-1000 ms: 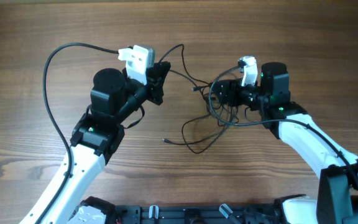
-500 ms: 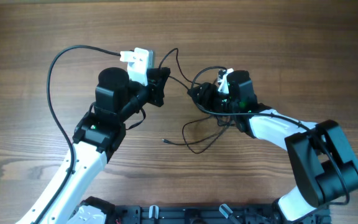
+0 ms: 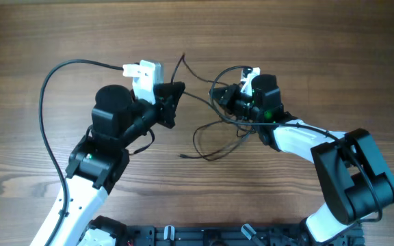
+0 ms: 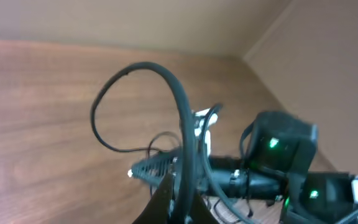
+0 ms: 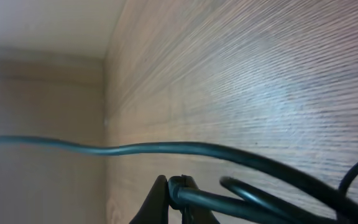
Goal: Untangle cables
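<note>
Thin black cables (image 3: 214, 137) lie in loose tangled loops on the wooden table between the two arms. One strand runs up to a sharp bend (image 3: 182, 59). A plug end (image 3: 181, 156) rests on the wood. My left gripper (image 3: 172, 102) is shut on a cable strand at the left side of the tangle; the left wrist view shows that strand (image 4: 182, 118) arching up from the closed fingers (image 4: 166, 199). My right gripper (image 3: 226, 99) is shut on a cable at the right side of the tangle. The right wrist view has this cable (image 5: 229, 202) pinched between the fingertips (image 5: 160, 196).
The thick black cord (image 3: 45, 109) fixed to the left arm loops out over the table's left side. A black rail (image 3: 204, 236) runs along the near edge. The right arm's body (image 4: 278, 155) fills the lower right of the left wrist view.
The right gripper moved left into the tangle and shut on a cable. The left gripper drew slightly back with its strand, and the loops shifted left.
</note>
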